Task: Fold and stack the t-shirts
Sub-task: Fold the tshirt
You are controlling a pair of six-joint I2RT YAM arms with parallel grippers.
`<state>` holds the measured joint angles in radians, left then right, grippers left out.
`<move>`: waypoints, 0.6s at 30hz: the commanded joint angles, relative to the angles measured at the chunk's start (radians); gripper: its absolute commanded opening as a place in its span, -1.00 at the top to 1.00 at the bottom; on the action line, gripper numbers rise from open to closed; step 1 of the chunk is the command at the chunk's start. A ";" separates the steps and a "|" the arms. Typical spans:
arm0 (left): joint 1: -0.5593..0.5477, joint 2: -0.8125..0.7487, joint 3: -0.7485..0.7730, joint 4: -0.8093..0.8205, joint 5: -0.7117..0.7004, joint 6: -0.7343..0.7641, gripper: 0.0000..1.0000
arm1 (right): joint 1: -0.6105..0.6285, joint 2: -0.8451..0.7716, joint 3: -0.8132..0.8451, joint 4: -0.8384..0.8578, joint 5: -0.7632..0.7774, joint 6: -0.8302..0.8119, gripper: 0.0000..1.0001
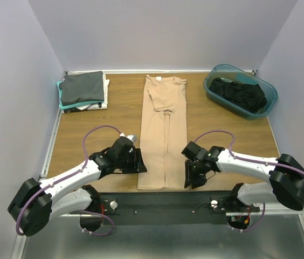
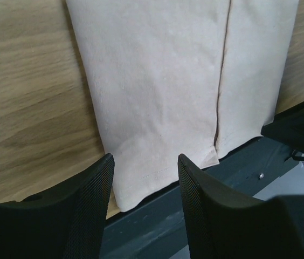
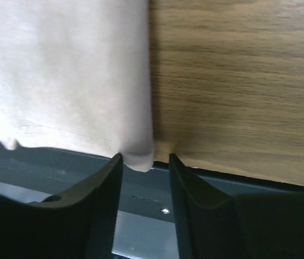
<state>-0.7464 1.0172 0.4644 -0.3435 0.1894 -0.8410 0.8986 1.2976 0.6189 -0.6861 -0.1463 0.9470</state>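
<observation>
Tan t-shirt [image 1: 163,129], folded into a long narrow strip, lies down the middle of the wooden table [image 1: 114,113] in the top view, its hem at the lower edge. The left gripper [image 1: 139,161] sits just beside the strip's lower left corner, jaws parted and holding nothing. The right gripper [image 1: 189,175] sits just beside the lower right corner, also parted and empty. Folded shirts [image 1: 82,90] are stacked at upper left. A black shirt [image 1: 238,93] lies in the teal tub [image 1: 221,102] at upper right.

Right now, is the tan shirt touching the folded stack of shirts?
Apart. The top external view shows a strip of bare table between the tan shirt and the folded stack.
</observation>
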 commanded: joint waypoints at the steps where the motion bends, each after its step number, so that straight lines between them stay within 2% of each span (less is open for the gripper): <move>1: -0.024 -0.016 -0.013 -0.041 -0.047 -0.033 -0.17 | 0.016 -0.003 -0.039 0.006 0.010 0.018 0.11; 8: -0.059 -0.069 -0.053 -0.083 -0.067 -0.093 -0.16 | 0.019 0.005 -0.059 0.031 0.017 0.021 0.26; 18: -0.077 -0.060 -0.075 -0.106 -0.039 -0.115 -0.15 | 0.022 0.048 -0.036 0.057 0.021 -0.011 0.47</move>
<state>-0.8124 0.9649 0.4099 -0.4179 0.1532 -0.9295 0.9104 1.3090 0.5930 -0.6662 -0.1574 0.9493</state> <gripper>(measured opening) 0.579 0.280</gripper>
